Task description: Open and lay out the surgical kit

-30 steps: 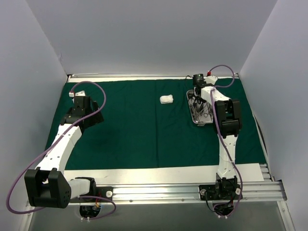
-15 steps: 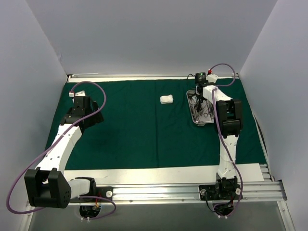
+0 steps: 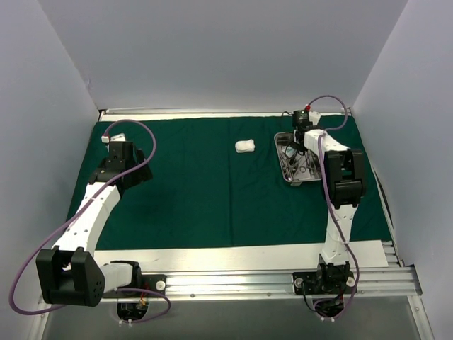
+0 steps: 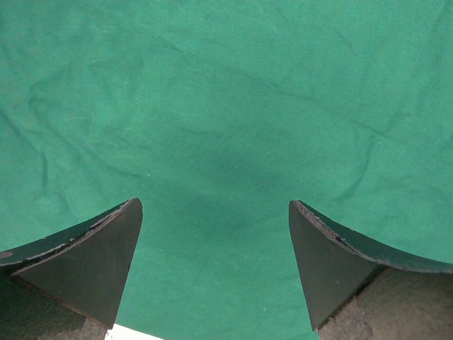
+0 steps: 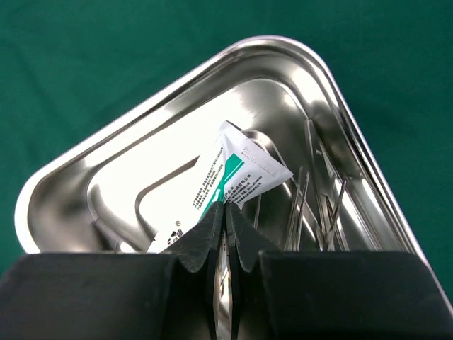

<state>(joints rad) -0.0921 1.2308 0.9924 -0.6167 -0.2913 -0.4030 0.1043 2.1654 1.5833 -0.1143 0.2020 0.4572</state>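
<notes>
Item: surgical kit, part laid out, listed from the near edge outward. Desk (image 3: 212,256): a pale strip shows at 6 o'clock, ahead of the arm bases. Drape (image 3: 198,191): dark green cloth, opened flat and covering most of the desk beyond that strip, lightly creased. Left gripper (image 4: 214,203): at about 9 o'clock of the drape's middle, hanging over bare cloth with its jaws spread wide and nothing between them. Gauze wad (image 3: 245,146): white, lying alone on the cloth at 12 o'clock of the drape's middle, well apart from both arms. Tray (image 3: 279,152): shiny steel, rectangular, on the drape at roughly 2 o'clock, just right of the gauze wad. Instruments (image 5: 318,205): thin silver pieces lying along the tray's right wall in the wrist view; too reflective to tell apart. Packet (image 5: 233,177): white with a green band, inside the tray, tilted up off the floor, its long axis running from 7 o'clock to 1 o'clock in the right wrist view. Right gripper (image 5: 225,205): reached into the far end of the tray, jaws pressed together on the packet's near edge, the packet lying at 12 o'clock from the fingertips. Note: the right arm is plainly the nearer one; lifting the packet out probably means raising it clear of the rim, then carrying it toward open cloth at 9 o'clock of the tray.
</notes>
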